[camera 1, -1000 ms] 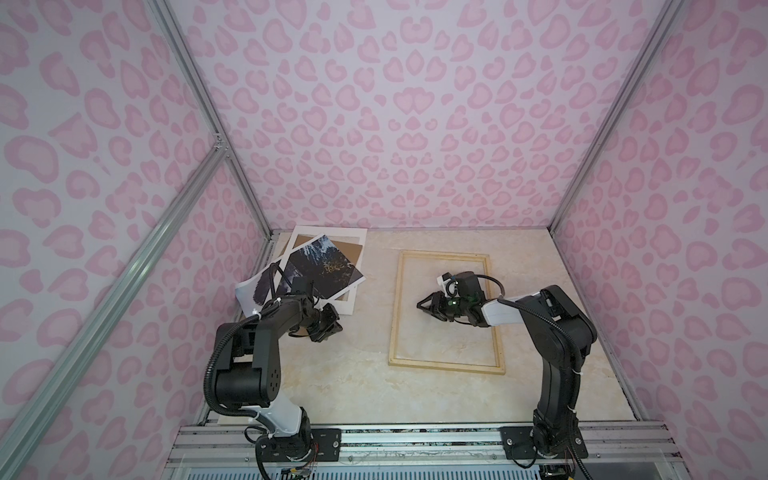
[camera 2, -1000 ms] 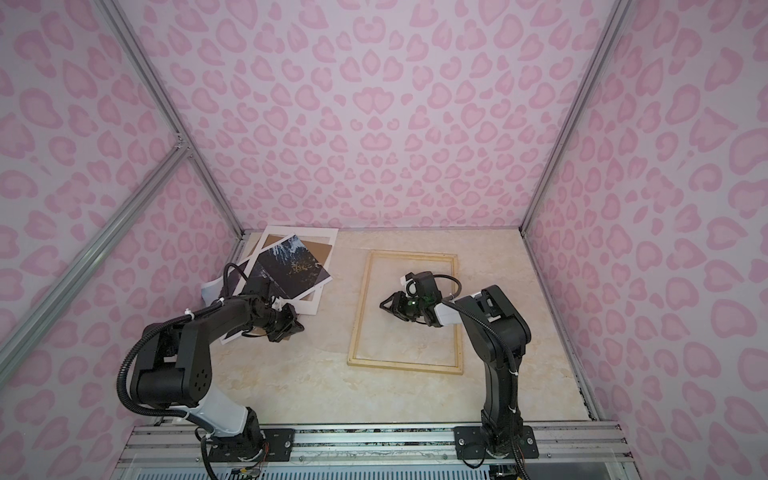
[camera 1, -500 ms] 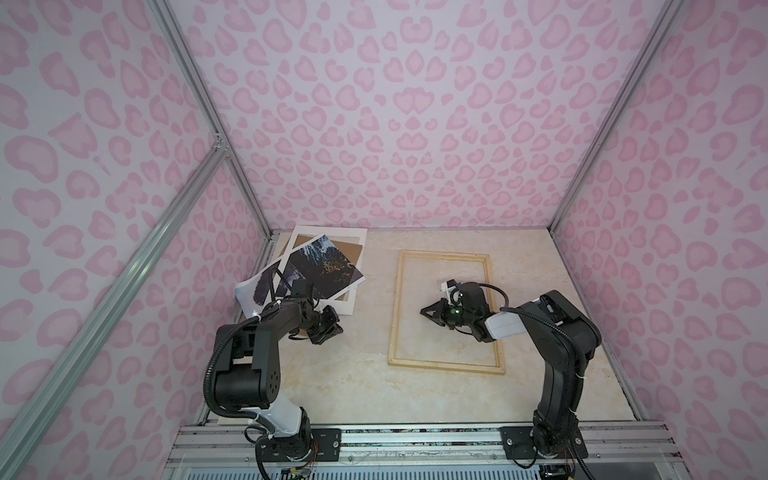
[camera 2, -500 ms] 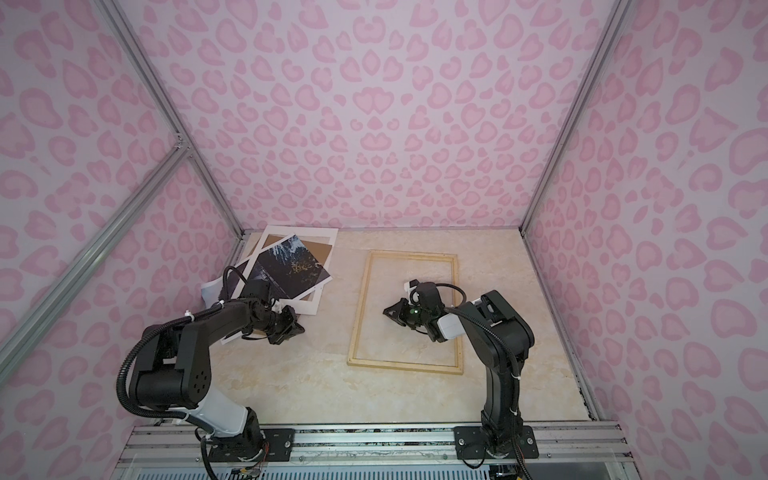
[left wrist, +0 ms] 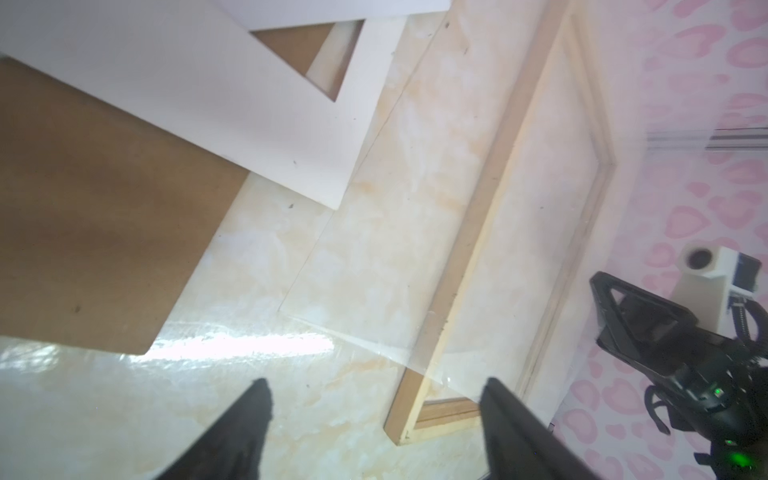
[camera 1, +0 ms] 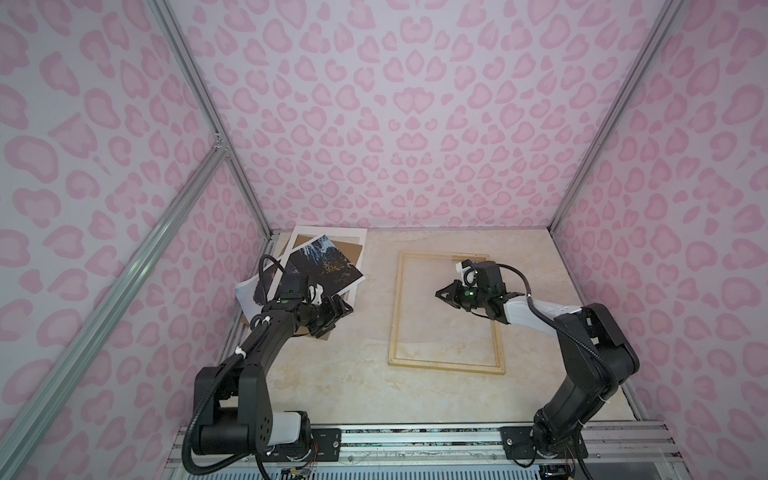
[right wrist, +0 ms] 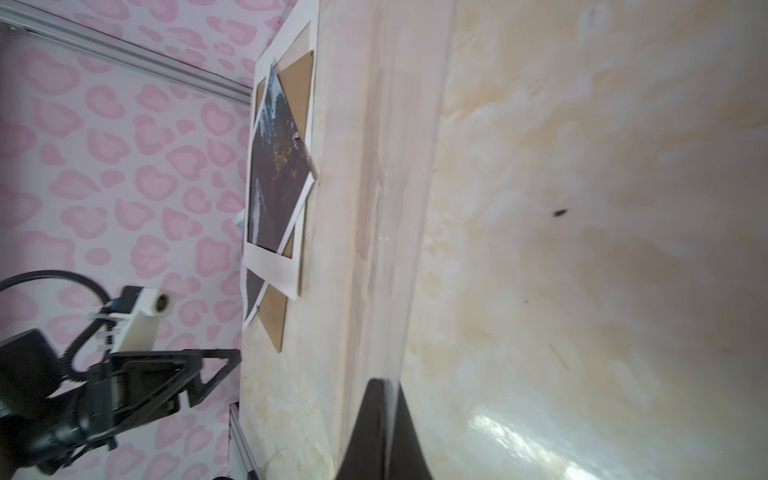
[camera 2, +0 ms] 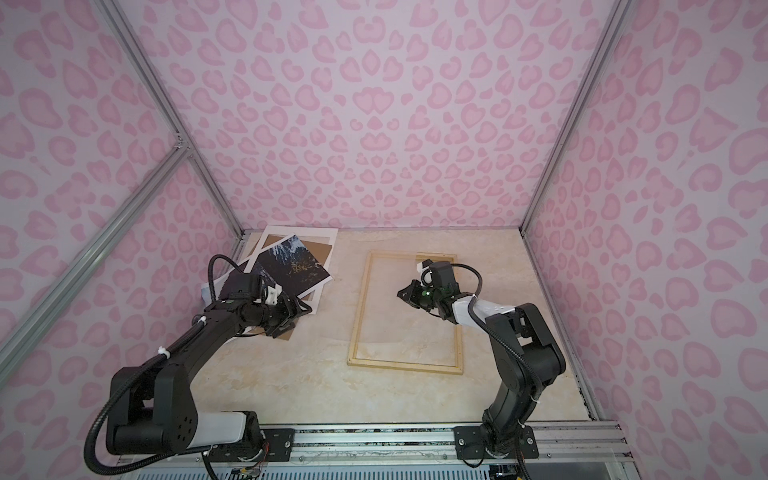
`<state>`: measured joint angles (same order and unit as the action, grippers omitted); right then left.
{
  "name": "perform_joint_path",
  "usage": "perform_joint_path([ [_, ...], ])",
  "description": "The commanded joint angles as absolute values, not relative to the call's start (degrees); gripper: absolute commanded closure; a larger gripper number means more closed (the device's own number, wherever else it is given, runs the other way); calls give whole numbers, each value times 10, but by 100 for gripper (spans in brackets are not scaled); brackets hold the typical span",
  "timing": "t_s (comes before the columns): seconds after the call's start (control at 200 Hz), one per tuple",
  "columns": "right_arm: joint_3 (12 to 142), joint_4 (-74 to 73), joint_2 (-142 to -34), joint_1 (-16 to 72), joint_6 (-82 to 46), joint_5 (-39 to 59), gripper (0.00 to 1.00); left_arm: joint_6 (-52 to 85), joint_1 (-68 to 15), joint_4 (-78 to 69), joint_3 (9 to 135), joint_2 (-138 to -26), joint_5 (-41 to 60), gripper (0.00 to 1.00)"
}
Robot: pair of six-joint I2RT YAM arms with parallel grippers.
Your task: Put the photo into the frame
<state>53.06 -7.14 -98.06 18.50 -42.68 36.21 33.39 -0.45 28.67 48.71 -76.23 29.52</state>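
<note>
Left gripper (left wrist: 374, 386): jaws wide apart, holding nothing. Right gripper (right wrist: 384, 384): closed on the edge of a thin clear pane (left wrist: 374, 270) over the pale wooden rectangular frame (camera 1: 397, 311). Dark waterfall paper photo (camera 1: 324, 266) lies on a white cut-out mat board (camera 1: 332, 232), well apart from the frame.

In both top views our left arm (camera 1: 266, 345) reaches from its base toward 1 o'clock, and the left pincer (camera 1: 347, 313) points to 3 o'clock with its fingers (left wrist: 249, 415) spread wide. Our right arm (camera 1: 590, 353) folds at the elbow and stretches toward 10 o'clock. The right pincer (camera 1: 441, 294) points to 9 o'clock, pressed closed on the edge of a clear pane (right wrist: 399, 187).
</note>
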Motion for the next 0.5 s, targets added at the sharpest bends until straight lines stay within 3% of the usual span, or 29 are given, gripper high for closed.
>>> perform_joint_path([
  [0.0, 537, 161, -967, 151, -296, 346, 100, 291, -3, 339, 506, -707, 276, 3],
  [0.225, 537, 261, -952, 83, -212, 329, 100, 257, -24, 291, 505, -606, 348, 3],
  [0.495, 579, 293, -978, 64, -194, 322, 100, 240, -64, 246, 480, -611, 364, 3],
])
